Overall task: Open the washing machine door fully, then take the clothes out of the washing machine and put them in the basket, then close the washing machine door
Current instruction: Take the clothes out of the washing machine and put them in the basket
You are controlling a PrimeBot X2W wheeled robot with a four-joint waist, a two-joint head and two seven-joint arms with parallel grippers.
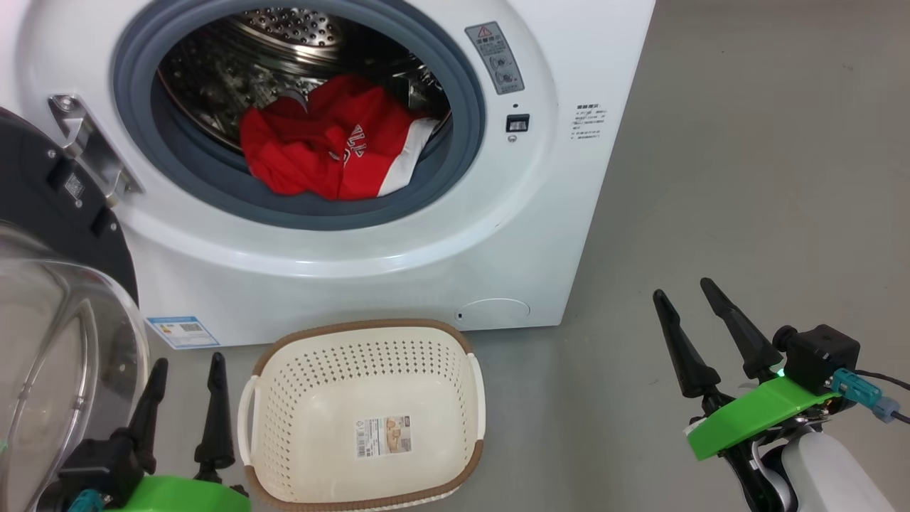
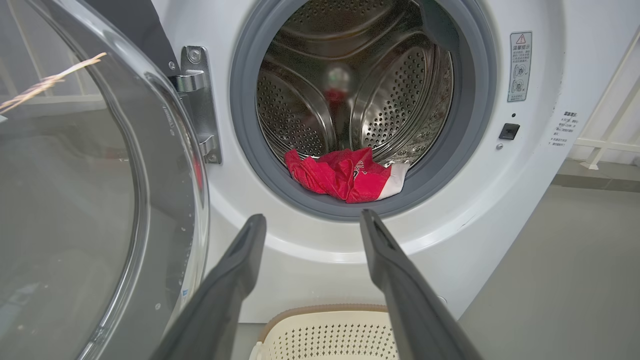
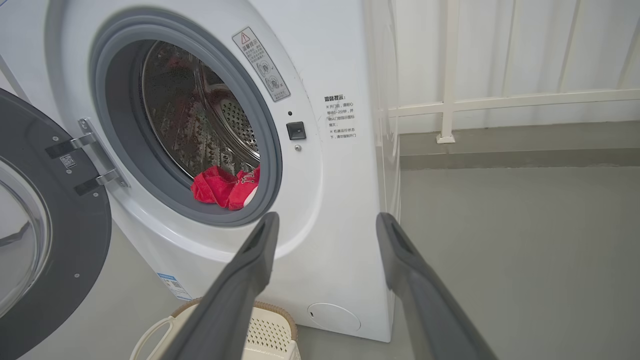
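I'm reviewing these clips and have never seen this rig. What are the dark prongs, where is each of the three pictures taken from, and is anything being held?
The dark prongs are the robot's two-fingered grippers. The head view looks down from the robot's head: the left gripper is at the lower left, the right gripper at the lower right. The other two pictures come from cameras on each wrist, looking along that gripper's own fingers. Both grippers are open and hold nothing. In front stands the washing machine with its door swung open to the left. The red clothes lie in the drum. The cream basket sits on the floor below, with nothing but its paper label inside.
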